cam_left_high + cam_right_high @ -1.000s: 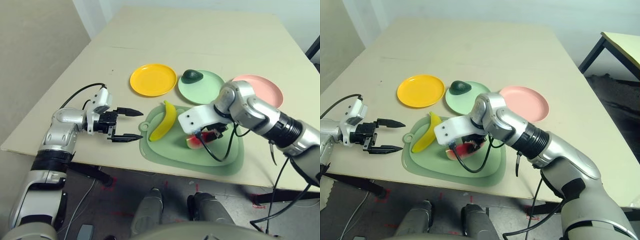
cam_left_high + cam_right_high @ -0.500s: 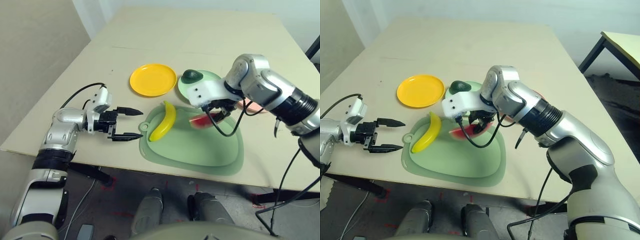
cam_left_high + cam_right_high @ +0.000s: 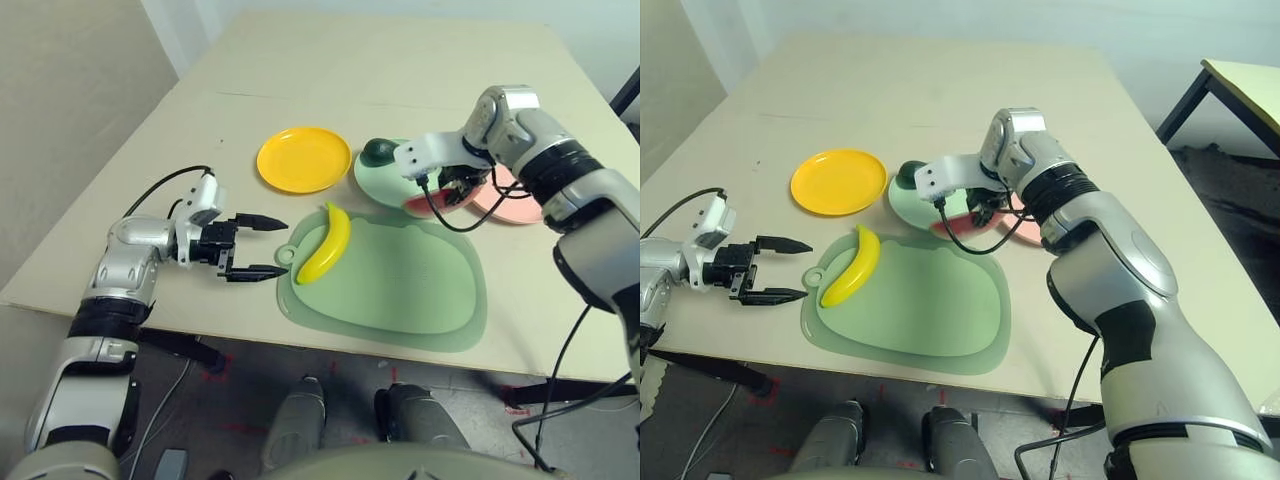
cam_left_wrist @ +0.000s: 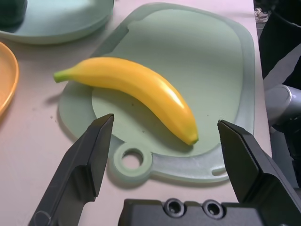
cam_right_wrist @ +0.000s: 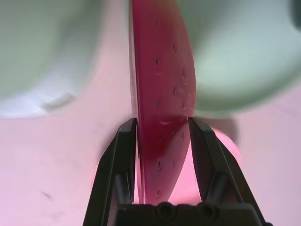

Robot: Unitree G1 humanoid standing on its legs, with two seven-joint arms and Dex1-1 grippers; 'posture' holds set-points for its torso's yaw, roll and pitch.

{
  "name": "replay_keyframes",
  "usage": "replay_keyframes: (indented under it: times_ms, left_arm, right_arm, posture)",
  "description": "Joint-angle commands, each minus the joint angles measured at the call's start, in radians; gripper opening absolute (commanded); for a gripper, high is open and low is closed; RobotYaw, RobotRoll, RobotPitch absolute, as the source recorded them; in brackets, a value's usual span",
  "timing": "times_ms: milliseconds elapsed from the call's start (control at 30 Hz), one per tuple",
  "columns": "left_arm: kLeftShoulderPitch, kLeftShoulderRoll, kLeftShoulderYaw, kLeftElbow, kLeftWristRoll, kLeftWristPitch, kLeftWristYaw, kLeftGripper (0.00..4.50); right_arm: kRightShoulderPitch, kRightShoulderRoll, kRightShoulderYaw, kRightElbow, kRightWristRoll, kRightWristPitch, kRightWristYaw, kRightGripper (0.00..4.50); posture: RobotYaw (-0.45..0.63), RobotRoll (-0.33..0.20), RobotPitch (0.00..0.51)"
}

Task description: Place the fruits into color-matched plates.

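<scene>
A yellow banana [image 3: 325,243] lies on the left part of the green cutting mat [image 3: 400,285]. My left gripper [image 3: 252,247] is open just left of the mat, and the banana [image 4: 136,89] lies just ahead of its spread fingers. The dark green avocado [image 3: 377,152] sits on the mint plate [image 3: 380,185]. My right gripper [image 5: 162,127] is shut on the red watermelon wedge [image 5: 162,94], holding it above the mat's far edge, between the mint plate and the pink plate [image 3: 515,205]. The yellow plate [image 3: 305,160] holds nothing.
The three plates stand in a row behind the mat, and my right forearm [image 3: 560,170] reaches over the pink one. A black cable [image 3: 150,190] loops off the left wrist. The table's front edge [image 3: 200,325] runs close below the mat.
My right gripper lifted the watermelon wedge off the mat and carried it back and to the right, to the gap between the mint and pink plates. The left arm stayed still.
</scene>
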Motion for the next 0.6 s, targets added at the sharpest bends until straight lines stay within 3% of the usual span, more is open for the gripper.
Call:
replay_keyframes:
  times_ms: [33, 333, 567, 600]
  left_arm:
    - [0.004, 0.005, 0.0, -0.01, 0.004, 0.006, -0.002, 4.5]
    - [-0.001, -0.002, -0.004, -0.014, 0.004, 0.013, -0.003, 4.5]
    - [0.006, 0.003, 0.001, -0.016, 0.003, 0.016, -0.001, 4.5]
    - [0.007, 0.003, 0.002, -0.017, 0.003, 0.017, 0.0, 4.5]
  right_arm:
    - [-0.035, 0.012, -0.011, 0.098, -0.068, -0.037, -0.095, 1.72]
    - [-0.07, 0.005, 0.005, 0.218, -0.21, -0.07, -0.241, 1.69]
    - [-0.089, 0.025, -0.063, 0.219, -0.199, -0.074, -0.217, 1.69]
    - [-0.097, 0.024, -0.081, 0.213, -0.19, -0.08, -0.205, 2.04]
  posture:
    - [0.0, 0.0, 0.13]
    - [0.0, 0.0, 0.133]
    - [0.0, 0.0, 0.13]
    - [0.0, 0.0, 0.13]
